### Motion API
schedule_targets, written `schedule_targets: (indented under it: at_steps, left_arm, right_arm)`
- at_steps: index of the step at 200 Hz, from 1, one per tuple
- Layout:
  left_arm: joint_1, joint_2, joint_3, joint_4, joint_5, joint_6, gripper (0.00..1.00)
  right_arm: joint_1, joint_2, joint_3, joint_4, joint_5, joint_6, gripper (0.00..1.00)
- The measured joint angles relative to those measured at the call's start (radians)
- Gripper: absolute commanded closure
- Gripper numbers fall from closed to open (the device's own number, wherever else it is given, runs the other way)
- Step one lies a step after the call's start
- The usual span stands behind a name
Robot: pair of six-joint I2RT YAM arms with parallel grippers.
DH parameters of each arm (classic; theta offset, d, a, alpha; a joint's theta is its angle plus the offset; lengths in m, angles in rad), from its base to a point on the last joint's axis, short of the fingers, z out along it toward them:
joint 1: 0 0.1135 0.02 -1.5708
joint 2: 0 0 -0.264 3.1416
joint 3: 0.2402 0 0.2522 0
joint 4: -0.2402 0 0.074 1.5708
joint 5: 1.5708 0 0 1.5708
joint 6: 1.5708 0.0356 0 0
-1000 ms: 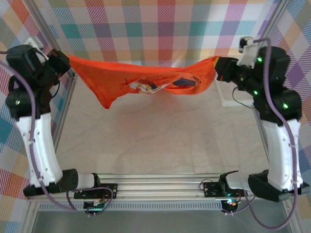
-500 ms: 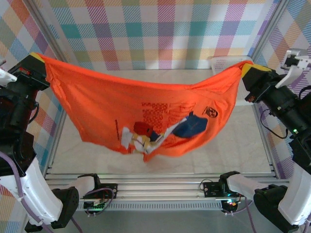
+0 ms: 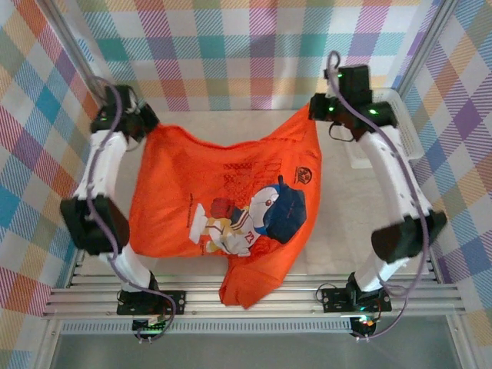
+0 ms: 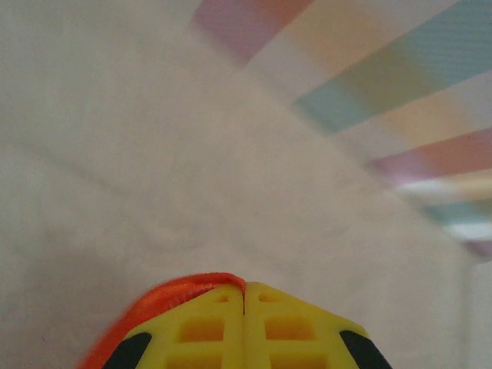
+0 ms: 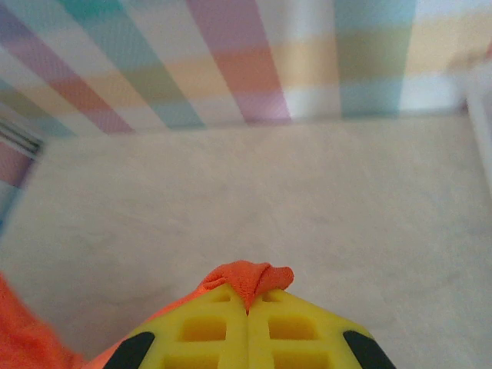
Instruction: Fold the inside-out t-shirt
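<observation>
Both end effectors are clamped shut on cloth. In the wrist views the left end effector [image 4: 244, 288] has its yellow fingers pressed together with an orange edge of the t-shirt [image 4: 178, 290] pinched at the tips. The right end effector [image 5: 247, 296] nips a small bunched tuft of the same fabric [image 5: 247, 275].

From above, the nearest part of the t-shirt [image 3: 231, 192] is a loose pointed flap that spills over the aluminium rail [image 3: 92, 298] at the near edge of the surface [image 3: 350, 223]. Behind it the body spreads wide, with the cartoon print [image 3: 257, 219] of a white figure in a blue cap facing up. I cannot tell how much of the cloth actually rests on the surface.

Farther back, the two far corners rise to the left end effector [image 3: 144, 123] and the right end effector [image 3: 315, 114]. The edge sags between them, and the right side is creased and rolled in. A white mesh basket [image 3: 401, 104] sits beyond the right arm by the plaid backdrop.

As I judge it, the task is early. The garment is opened out and held by two corners, but no fold is visible. Laying it flat, smoothing the creased side and near flap, and all the folding remain.
</observation>
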Motion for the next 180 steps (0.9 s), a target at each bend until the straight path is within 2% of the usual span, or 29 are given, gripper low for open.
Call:
schedule_targets:
  at_steps: [30,61,99,131,136,146,152,162,180]
  left_arm:
    - [-0.032,0.204,-0.068,0.035,0.001,-0.029,1.00]
    - [-0.038,0.338,-0.041,0.067,0.001,-0.039,1.00]
    - [-0.036,0.462,0.118,0.062,0.005,-0.040,1.00]
    - [-0.024,0.502,0.282,0.026,0.018,-0.043,1.00]
    - [-0.021,0.512,0.315,0.019,0.023,-0.044,0.92]
    - [-0.011,0.540,0.401,-0.002,0.037,-0.047,0.63]
    - [-0.004,0.565,0.464,-0.014,0.047,-0.048,0.54]
    - [0.008,0.610,0.562,-0.038,0.067,-0.048,0.45]
    - [0.027,0.663,0.665,-0.078,0.102,-0.047,0.43]
  right_arm:
    - [-0.014,0.176,-0.090,0.055,0.004,0.030,1.00]
    - [-0.016,0.229,-0.206,0.093,-0.011,0.064,1.00]
    - [-0.016,0.229,-0.233,0.134,-0.011,0.078,1.00]
    - [-0.016,0.230,-0.222,0.147,0.007,0.079,1.00]
    - [-0.016,0.231,-0.216,0.147,0.010,0.079,1.00]
    - [-0.016,0.237,-0.195,0.144,0.014,0.080,1.00]
    - [-0.016,0.243,-0.179,0.143,0.015,0.081,1.00]
    - [-0.016,0.251,-0.158,0.144,0.014,0.082,1.00]
    - [-0.016,0.253,-0.145,0.145,-0.002,0.089,1.00]
